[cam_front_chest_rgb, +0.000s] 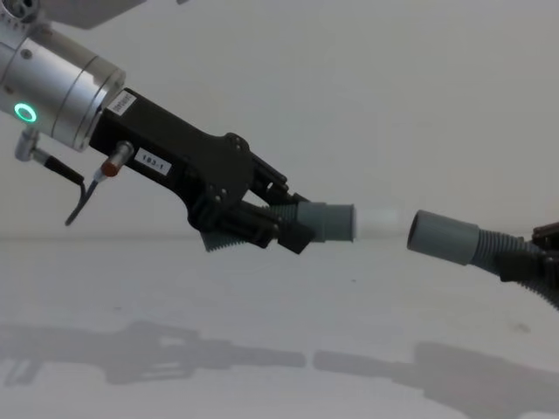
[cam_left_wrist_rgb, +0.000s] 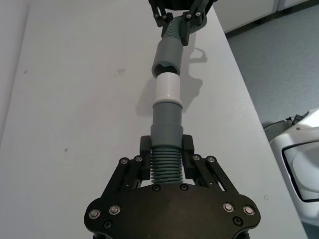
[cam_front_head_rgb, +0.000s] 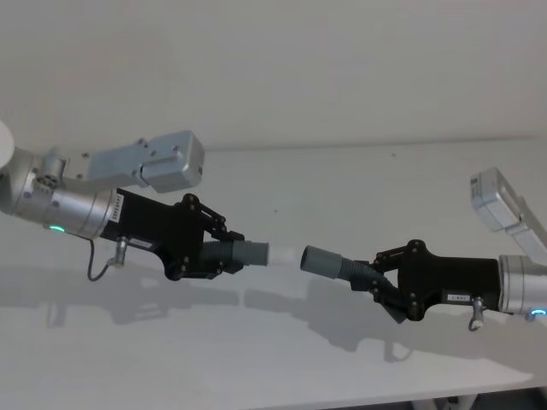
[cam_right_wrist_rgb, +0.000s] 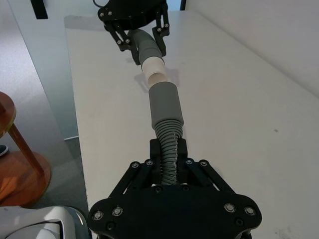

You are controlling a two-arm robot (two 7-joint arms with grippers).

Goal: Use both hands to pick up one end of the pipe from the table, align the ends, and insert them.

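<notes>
Both pipe pieces hang in the air above the table point(cam_front_head_rgb: 282, 359). My left gripper point(cam_front_head_rgb: 224, 254) is shut on the ribbed part of one pipe piece point(cam_left_wrist_rgb: 164, 164), whose grey cuff point(cam_front_chest_rgb: 325, 221) ends in a narrow white tip point(cam_left_wrist_rgb: 167, 87). My right gripper point(cam_front_head_rgb: 374, 278) is shut on the other ribbed piece point(cam_right_wrist_rgb: 168, 149), whose wider open grey cuff point(cam_front_head_rgb: 323, 261) points at the white tip point(cam_front_chest_rgb: 380, 222). The two ends face each other nearly in line, with a small gap between them. The right piece's cuff point(cam_front_chest_rgb: 444, 236) sits slightly lower than the tip in the chest view.
The table's edge point(cam_left_wrist_rgb: 239, 84) runs alongside the pipe, with floor beyond it. A brown wooden stool point(cam_right_wrist_rgb: 15, 159) stands on the floor off the other side. Shadows of both arms lie on the table surface point(cam_front_chest_rgb: 262, 358).
</notes>
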